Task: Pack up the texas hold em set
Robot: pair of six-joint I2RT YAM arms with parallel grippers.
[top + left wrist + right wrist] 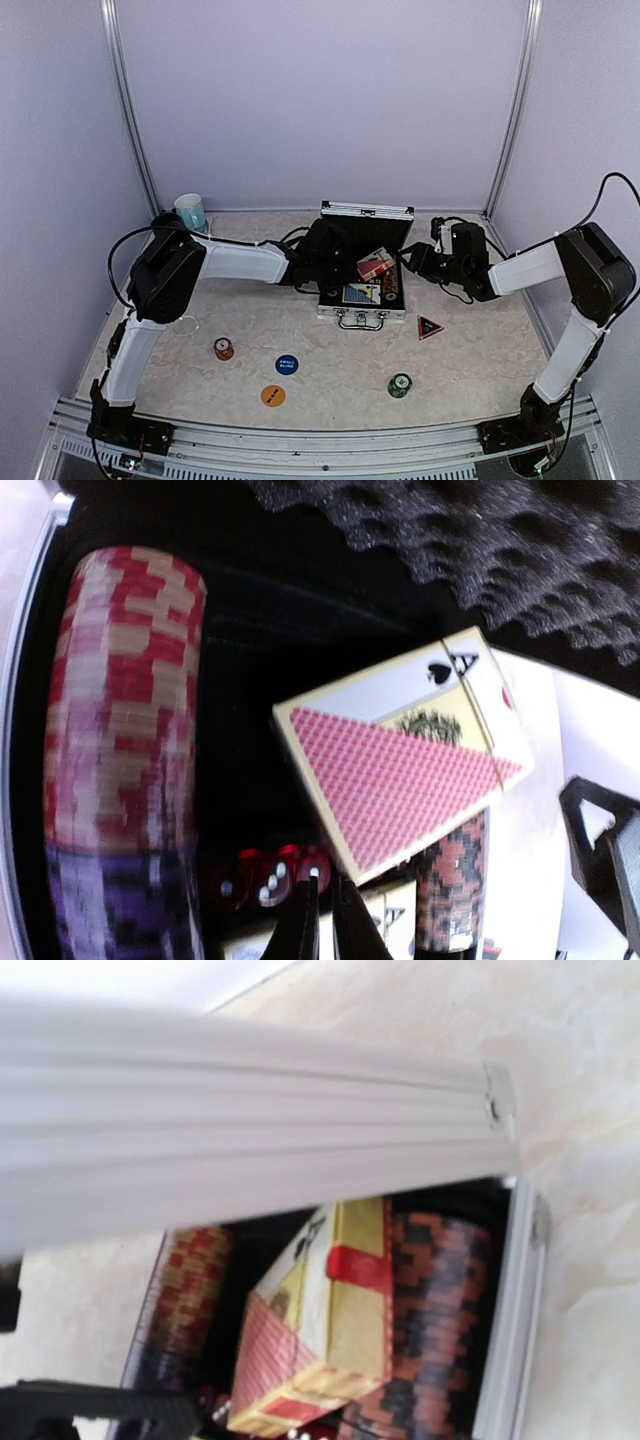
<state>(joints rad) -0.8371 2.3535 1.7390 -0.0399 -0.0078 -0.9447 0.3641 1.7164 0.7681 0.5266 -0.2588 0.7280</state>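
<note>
The case (362, 314) sits open in the middle of the worktop (340, 372), its lid (366, 211) standing at the far side. Inside, rows of chips (125, 695) lie on their sides with a few red dice (265, 875) beside them. The red card box (400, 780) is propped at a tilt, one end riding on a dark chip row instead of lying flat.

My left claw (325, 920) is clenched, tips together just beside the dice and under the box's low corner, and I see nothing gripped in it. My right claw (408, 262) hangs at the case's right side, near the box. It is at least partly open, though its wrist view shows no fingers clearly, and I cannot tell whether it is moving.

Out on the worktop, well apart from one another, are the red chip stack (224, 348), green chip stack (400, 384), blue button (287, 364), orange button (273, 396) and triangle marker (430, 327).

I judge the card box to be light, stiff and smooth. I would pinch it across its narrow sides, or simply press the raised end down until it seats.

The loose stacks should be dense and slick between chips, so I would grip low across the side to keep them from shearing. The buttons and marker lie flat and thin, so a rim pinch is my best hold.
</note>
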